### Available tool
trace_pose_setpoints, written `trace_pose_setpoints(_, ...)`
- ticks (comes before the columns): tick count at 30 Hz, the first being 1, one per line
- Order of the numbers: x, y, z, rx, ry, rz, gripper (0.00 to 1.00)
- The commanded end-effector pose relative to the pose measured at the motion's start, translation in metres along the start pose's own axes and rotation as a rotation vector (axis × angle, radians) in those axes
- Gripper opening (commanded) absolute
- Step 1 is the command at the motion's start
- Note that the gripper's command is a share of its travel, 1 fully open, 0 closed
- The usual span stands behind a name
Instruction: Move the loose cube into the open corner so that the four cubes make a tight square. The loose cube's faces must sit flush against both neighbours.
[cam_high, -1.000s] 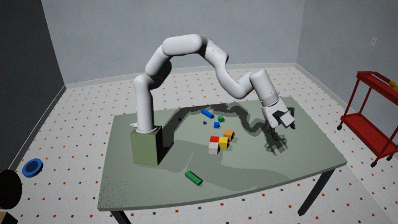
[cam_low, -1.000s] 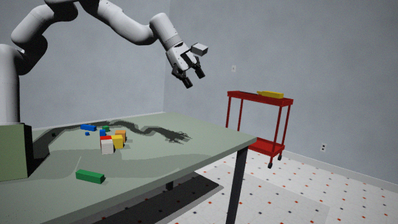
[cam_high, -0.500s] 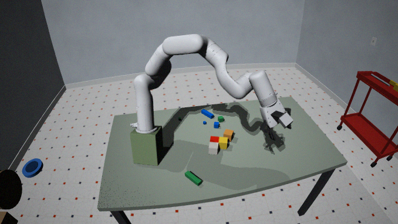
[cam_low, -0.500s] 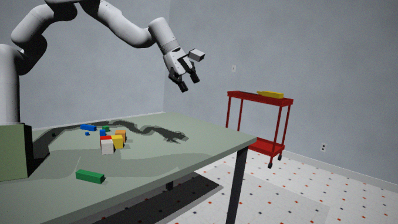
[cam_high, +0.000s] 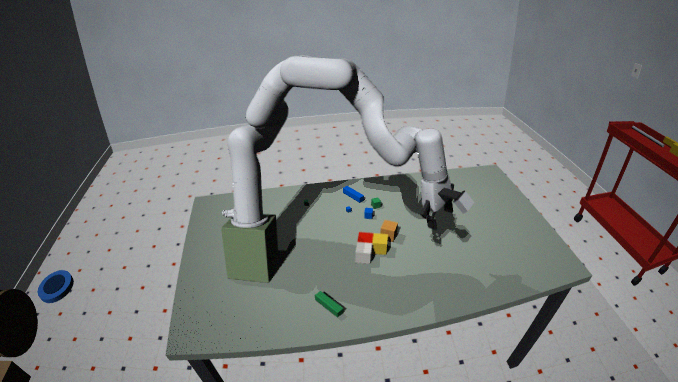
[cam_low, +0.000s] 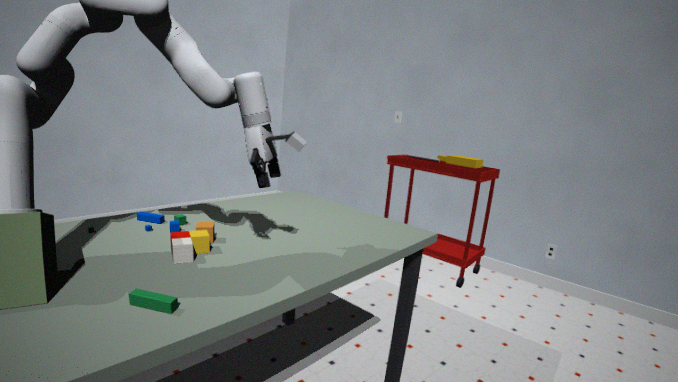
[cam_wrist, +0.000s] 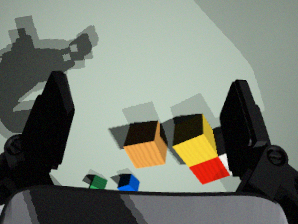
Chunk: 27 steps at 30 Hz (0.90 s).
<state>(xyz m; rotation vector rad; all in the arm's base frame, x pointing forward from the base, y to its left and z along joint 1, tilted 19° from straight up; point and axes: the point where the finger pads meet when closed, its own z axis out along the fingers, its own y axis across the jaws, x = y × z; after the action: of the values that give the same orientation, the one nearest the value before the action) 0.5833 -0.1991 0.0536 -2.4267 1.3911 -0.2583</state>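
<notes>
Red (cam_high: 365, 236) (cam_low: 180, 234) (cam_wrist: 212, 171), white (cam_high: 363, 252) (cam_low: 182, 250) and yellow (cam_high: 381, 243) (cam_low: 200, 241) (cam_wrist: 196, 143) cubes stand clustered mid-table. The loose orange cube (cam_high: 389, 229) (cam_low: 206, 228) (cam_wrist: 148, 149) stands just behind and right of the yellow one, a small gap showing between them in the wrist view. My gripper (cam_high: 431, 220) (cam_low: 266, 175) (cam_wrist: 148, 93) is open and empty. It hangs well above the table, to the right of the cubes, and points down.
On the green table (cam_high: 500, 240) lie a long blue block (cam_high: 353, 193), a small green cube (cam_high: 376, 202), two small blue cubes (cam_high: 369, 213) and a long green block (cam_high: 329, 303) near the front. The arm's pedestal (cam_high: 247, 252) stands at the left. A red cart (cam_high: 635, 200) stands beyond the right edge.
</notes>
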Motion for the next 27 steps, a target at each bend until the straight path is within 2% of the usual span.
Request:
trace_pose_setpoints(1, -0.071, -0.011, 0.015, -0.029, -0.111, -0.186, 1.00)
trace_pose_setpoints(4, -0.112, -0.018, 0.025, -0.029, -0.111, -0.186, 1.00)
trace_pose_setpoints(5, -0.128, -0.015, 0.027, -0.048, -0.162, -0.271, 1.00)
trace_pose_setpoints(6, -0.141, -0.017, 0.030, -0.048, -0.162, -0.271, 1.00)
trace_pose_setpoints(7, -0.157, -0.014, 0.032, -0.063, -0.201, -0.338, 1.00)
trace_pose_setpoints(10, -0.200, -0.012, 0.039, -0.074, -0.229, -0.386, 1.00)
trace_pose_setpoints(12, -0.200, -0.012, 0.039, -0.074, -0.229, -0.386, 1.00)
trace_pose_setpoints(13, -0.219, -0.009, 0.041, -0.081, -0.245, -0.415, 1.00)
trace_pose_setpoints(27, -0.226, -0.008, 0.041, -0.084, -0.253, -0.429, 1.00)
